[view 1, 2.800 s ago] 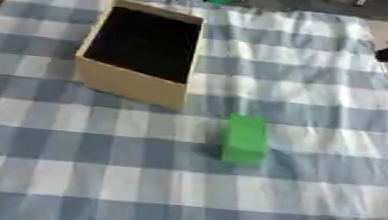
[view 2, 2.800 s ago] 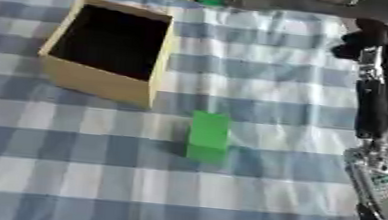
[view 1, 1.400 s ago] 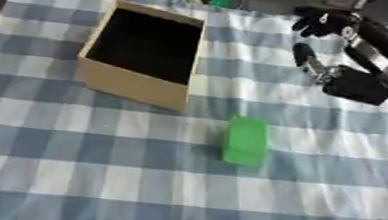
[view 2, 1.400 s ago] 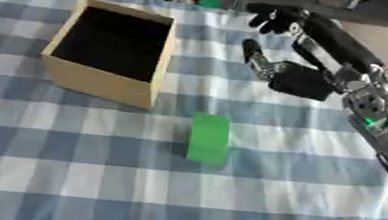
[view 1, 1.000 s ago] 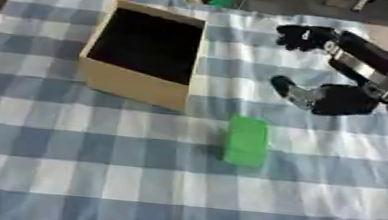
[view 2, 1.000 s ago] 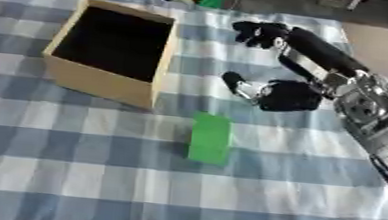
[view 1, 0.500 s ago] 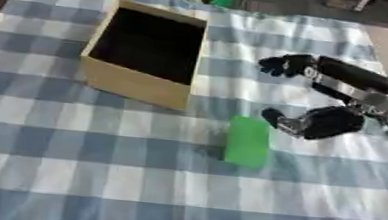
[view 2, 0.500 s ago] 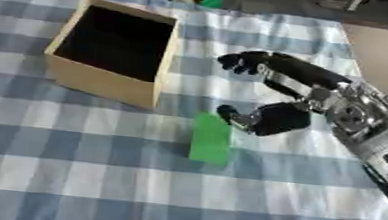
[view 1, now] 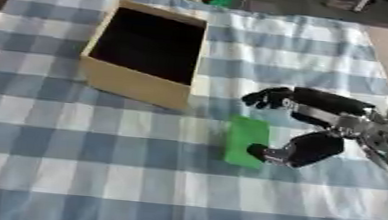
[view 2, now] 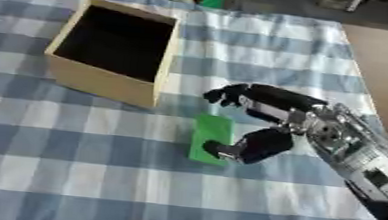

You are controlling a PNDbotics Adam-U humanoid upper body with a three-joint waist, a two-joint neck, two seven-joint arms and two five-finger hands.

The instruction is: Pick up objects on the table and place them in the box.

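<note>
Left eye view: the flat green rectangular block [view 1: 247, 141] lies on the blue-and-white checked cloth [view 1: 95, 173], at 5 o'clock from the open tan cardboard box [view 1: 146, 52].

Right eye view: the black right hand [view 2: 262, 122] spreads wide around the block's right side, thumb tip hovering over its middle.

Checked cloth [view 1: 69, 171] matt, woven; box [view 1: 134, 84] pale wood, matt; green block [view 2: 211, 133] smooth; hand [view 2: 266, 126] glossy black.

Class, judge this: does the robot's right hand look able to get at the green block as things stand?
Probably yes. The right hand is open at the green block, thumb over its middle and fingers past its far end; nothing lies between them.
</note>
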